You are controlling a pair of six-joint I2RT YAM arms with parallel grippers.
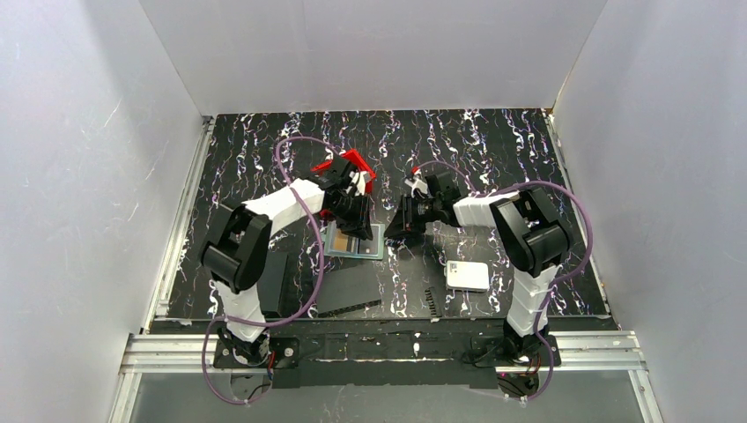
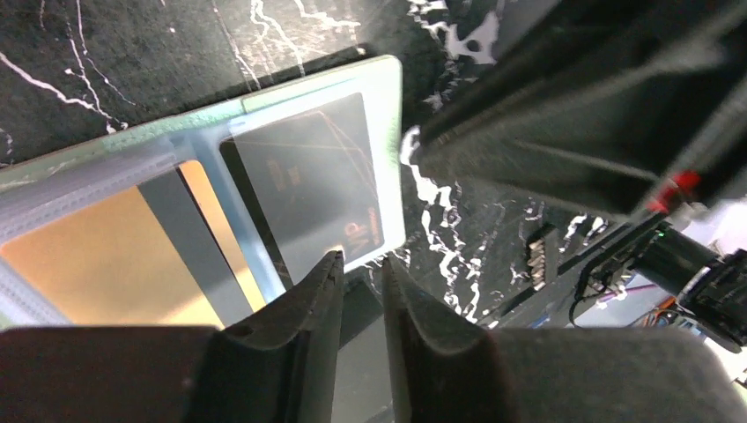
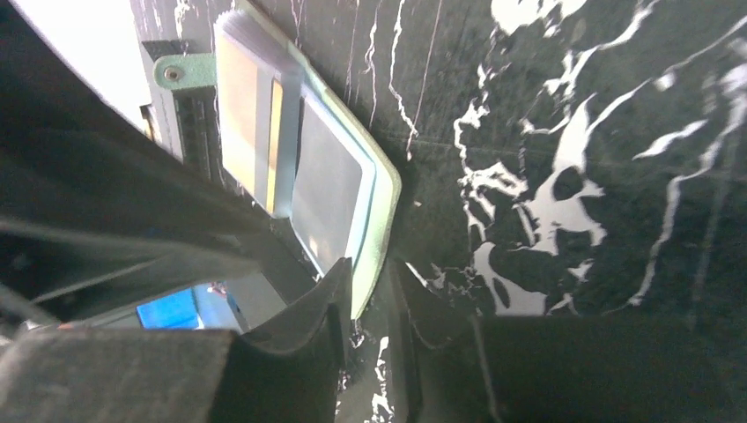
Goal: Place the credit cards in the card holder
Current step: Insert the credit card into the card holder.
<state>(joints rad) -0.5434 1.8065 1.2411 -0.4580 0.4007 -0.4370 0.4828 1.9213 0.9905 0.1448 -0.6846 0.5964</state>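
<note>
The grey-green card holder [image 1: 370,248] lies open on the black table in front of both arms. In the left wrist view the holder [image 2: 291,84] has an orange card [image 2: 97,264] in its left pocket and a dark card [image 2: 308,185] in its right pocket. My left gripper [image 2: 361,260] stands at the near edge of the dark card's pocket; its jaws are a narrow gap apart with nothing between them. My right gripper [image 3: 366,269] is slightly open beside the holder's green rim [image 3: 380,198] at its right edge. Both grippers [image 1: 351,227] [image 1: 403,231] are at the holder's right half.
A red bin [image 1: 352,161] stands behind the left gripper. A white rounded box [image 1: 467,275] lies at the front right. Flat black rectangles [image 1: 348,291] [image 1: 275,284] lie at the front left, near the holder. White walls enclose the table.
</note>
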